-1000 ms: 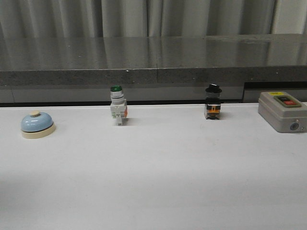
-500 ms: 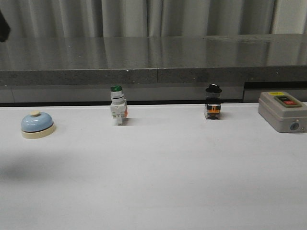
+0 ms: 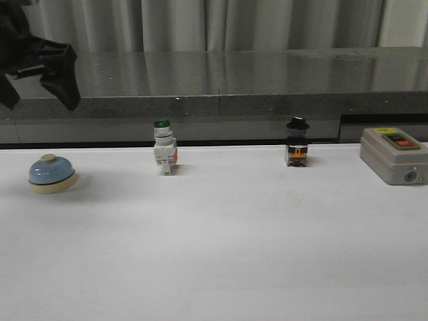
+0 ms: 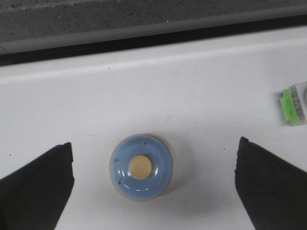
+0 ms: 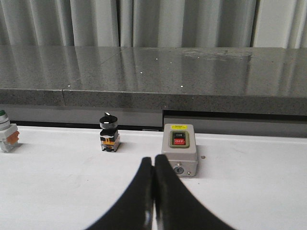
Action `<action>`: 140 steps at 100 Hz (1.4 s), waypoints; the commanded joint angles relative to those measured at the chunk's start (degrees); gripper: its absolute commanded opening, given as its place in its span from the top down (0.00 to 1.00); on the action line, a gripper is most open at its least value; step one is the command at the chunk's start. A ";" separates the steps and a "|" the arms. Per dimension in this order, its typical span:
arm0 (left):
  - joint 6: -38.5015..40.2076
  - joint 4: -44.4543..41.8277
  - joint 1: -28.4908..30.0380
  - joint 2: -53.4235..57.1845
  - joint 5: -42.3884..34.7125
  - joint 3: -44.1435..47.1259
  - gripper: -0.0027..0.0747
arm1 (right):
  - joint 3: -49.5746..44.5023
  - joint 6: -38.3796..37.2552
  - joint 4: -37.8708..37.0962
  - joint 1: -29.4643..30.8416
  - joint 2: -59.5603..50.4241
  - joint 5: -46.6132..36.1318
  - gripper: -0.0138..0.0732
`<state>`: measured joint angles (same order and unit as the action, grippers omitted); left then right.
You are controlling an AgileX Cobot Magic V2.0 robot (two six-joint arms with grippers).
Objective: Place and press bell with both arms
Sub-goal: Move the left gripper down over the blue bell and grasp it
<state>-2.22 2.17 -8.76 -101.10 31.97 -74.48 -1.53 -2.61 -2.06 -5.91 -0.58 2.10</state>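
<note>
Bell near left bench edge: glossy dome, likely slippery, so grab base rim; left gripper spread above it, right gripper pinched together

On the bench four things stand in a row along the far edge. The bell sits at the far left, a little nearer than the others. To its right stands the first switch, then, well apart, the second switch, and at the far right the button box. Behind the row runs a raised ledge, with a curtain behind that. The left hand hangs above the bell (its fingers spread wide to either side, well clear of it). The right hand hangs above the bench, nearer than the button box, fingers pressed together.
</note>
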 commanded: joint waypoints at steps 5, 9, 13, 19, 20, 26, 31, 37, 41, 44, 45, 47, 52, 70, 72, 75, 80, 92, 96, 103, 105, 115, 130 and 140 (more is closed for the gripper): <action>0.05 -0.87 -0.39 -0.69 -2.81 -2.51 0.13 | 0.76 0.33 -0.14 0.40 -0.85 -4.84 0.91; 0.05 -1.26 -0.39 -1.45 -3.03 -2.51 0.13 | 0.76 0.33 -0.14 0.40 -0.85 -4.84 0.91; 0.05 -1.28 -0.39 -2.36 -3.03 -2.51 0.13 | 0.76 0.33 -0.14 0.40 -0.85 -4.84 0.91; 0.05 -1.28 -0.39 -3.55 -3.15 -2.51 0.13 | 0.76 0.33 -0.14 0.40 -0.85 -4.84 0.91; 0.05 -1.28 -0.39 -3.70 -3.28 -2.51 0.13 | 0.76 0.33 -0.14 0.40 -0.85 -4.84 0.91; 0.05 -1.28 -0.39 -4.88 -3.65 -2.51 0.13 | 0.76 0.33 -0.14 0.40 -0.85 -4.84 0.91; 0.05 -1.28 -0.39 -5.79 -4.03 -2.51 0.13 | 0.76 0.33 -0.14 0.40 -0.85 -4.84 0.91; 0.05 -1.39 -0.39 -6.85 -4.30 -2.51 0.13 | 0.76 0.33 -0.14 0.40 -0.85 -4.84 0.91; 0.05 -1.39 -0.39 -7.60 -4.29 -2.51 0.13 | 0.76 0.33 -0.14 0.40 -0.85 -4.84 0.91; 0.05 -1.53 -0.39 -8.06 -4.42 -2.51 0.13 | 0.76 0.33 -0.14 0.40 -0.85 -4.84 0.91; 0.05 -1.52 -0.39 -8.30 -4.42 -2.51 0.13 | 0.76 0.33 -0.14 0.40 -0.85 -4.84 0.91; 0.05 -1.52 -0.39 -8.56 -4.54 -2.51 0.13 | 0.76 0.33 -0.14 0.40 -0.85 -4.84 0.91; 0.05 -1.52 -0.39 -9.22 -4.77 -2.51 0.13 | 0.76 0.33 -0.14 0.40 -0.85 -4.84 0.91; 0.05 -1.52 -0.39 -11.71 -5.48 -2.51 0.13 | 0.76 0.33 -0.14 0.40 -0.85 -4.84 0.91; 0.05 -1.52 -0.39 -11.99 -5.37 -2.51 0.13 | 0.76 0.33 -0.14 0.40 -0.85 -4.84 0.91; 0.05 -1.52 -0.39 -12.22 -5.27 -2.51 0.13 | 0.76 0.33 -0.14 0.40 -0.85 -4.84 0.91; 0.05 -1.52 -0.39 -12.30 -4.98 -2.51 0.13 | 0.76 0.33 -0.14 0.40 -0.85 -4.84 0.91; 0.05 -1.52 -0.39 -12.30 -4.91 -2.51 0.23 | 0.76 0.33 -0.14 0.40 -0.85 -4.84 0.91; 0.05 -1.52 -0.39 -12.30 -4.91 -2.51 0.29 | 0.76 0.33 -0.14 0.40 -0.85 -4.84 0.91; 0.05 -1.52 -0.39 -12.30 -4.65 -2.51 0.43 | 0.76 0.33 -0.14 0.40 -0.85 -4.84 0.91; 0.05 -1.52 -0.39 -12.30 -4.58 -2.51 0.48 | 0.76 0.33 -0.14 0.40 -0.85 -4.84 0.91; 0.05 -2.17 -0.39 -12.30 -4.23 -2.51 0.65 | 0.76 0.33 -0.14 0.40 -0.85 -4.84 0.91; 0.05 -2.17 -0.53 -10.41 -3.26 -2.51 0.72 | 0.76 0.33 -0.14 0.40 -0.85 -4.84 0.91; 0.05 -2.17 -1.47 -7.61 -2.36 -2.51 0.72 | 0.76 0.33 -0.14 0.40 -0.85 -4.84 0.91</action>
<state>-2.22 0.00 -9.13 -114.84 30.69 -75.35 -1.53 -2.61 -2.06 -5.91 -0.58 2.00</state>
